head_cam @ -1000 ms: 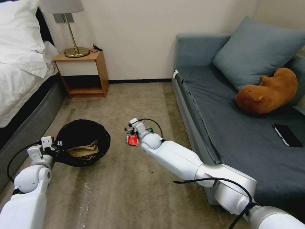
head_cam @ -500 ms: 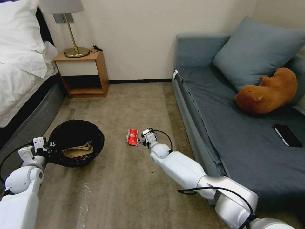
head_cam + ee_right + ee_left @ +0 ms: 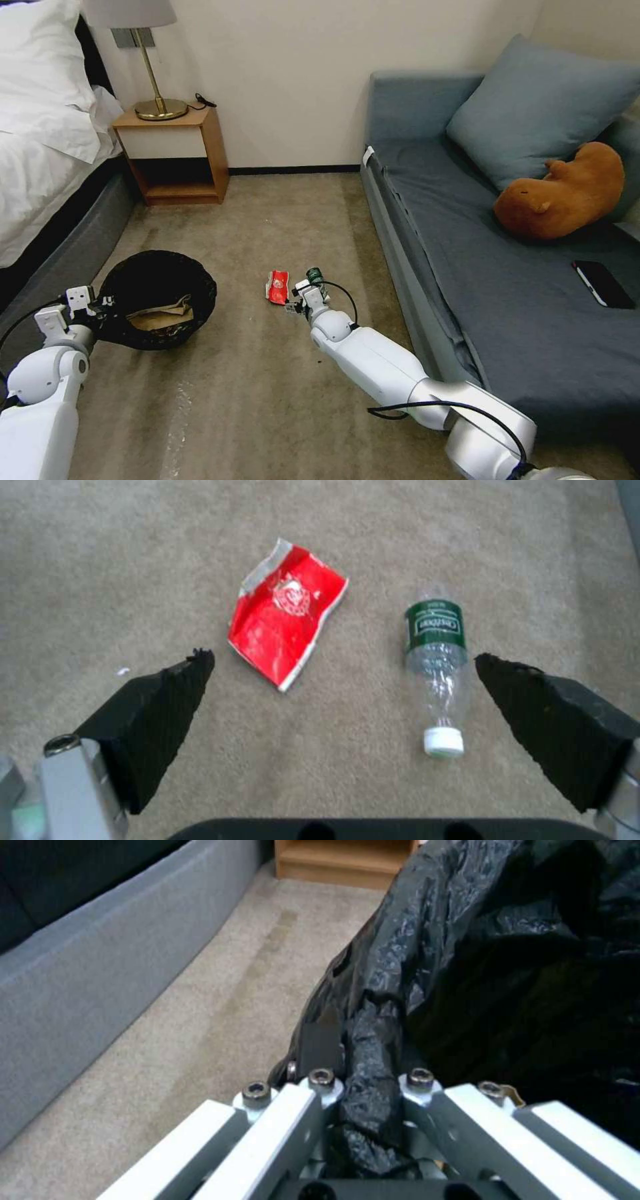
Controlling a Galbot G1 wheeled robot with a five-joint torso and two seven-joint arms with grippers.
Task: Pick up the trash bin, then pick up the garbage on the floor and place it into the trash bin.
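Clear bottle, lying between the right gripper's spread fingers: green label with white boxed lettering (too blurred to read). Red snack packet, just beside it: round white emblem, illegible.

Black-lined trash bin holds a brown paper bag; red packet and green-label bottle lie flat, side by side on carpet.

Bottle mostly hidden behind right hand — trash bin white body unseen under bag.
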